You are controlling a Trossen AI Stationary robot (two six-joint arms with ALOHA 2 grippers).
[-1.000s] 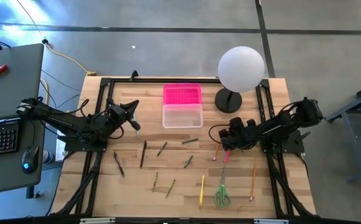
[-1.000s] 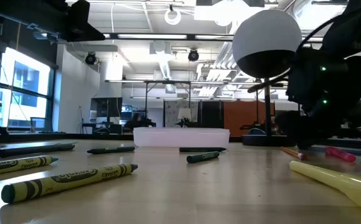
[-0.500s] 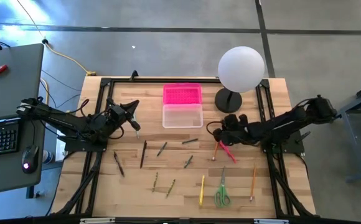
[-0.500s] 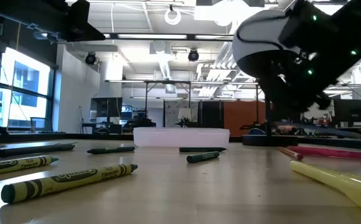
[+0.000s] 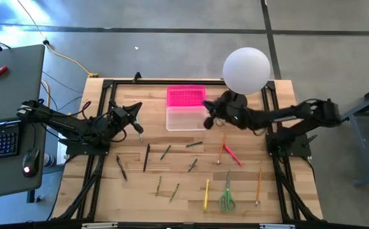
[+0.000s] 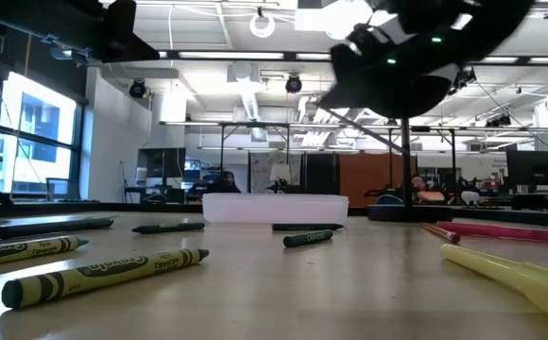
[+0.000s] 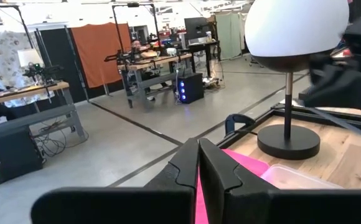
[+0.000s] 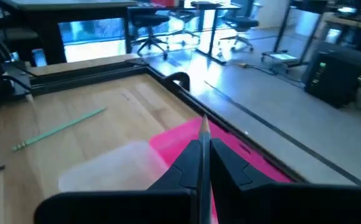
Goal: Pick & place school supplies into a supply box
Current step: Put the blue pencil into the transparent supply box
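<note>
The right gripper (image 5: 208,120) hangs above the table at the right edge of the supply box (image 5: 186,117), its fingers (image 8: 230,163) pressed together on a thin pencil (image 8: 203,134) whose point sticks out past the tips; in the right wrist view the translucent box and its pink lid (image 8: 230,155) lie just beneath. The lid sits touching the box's far side, near the white globe lamp (image 5: 245,70). The other supplies — green-handled scissors (image 5: 227,197), a red pen (image 5: 232,154), a yellow pencil (image 5: 206,194) — lie well apart on the wooden table (image 5: 133,191). The left gripper (image 5: 135,123) waits left of the box, fingers (image 7: 215,171) closed on nothing.
</note>
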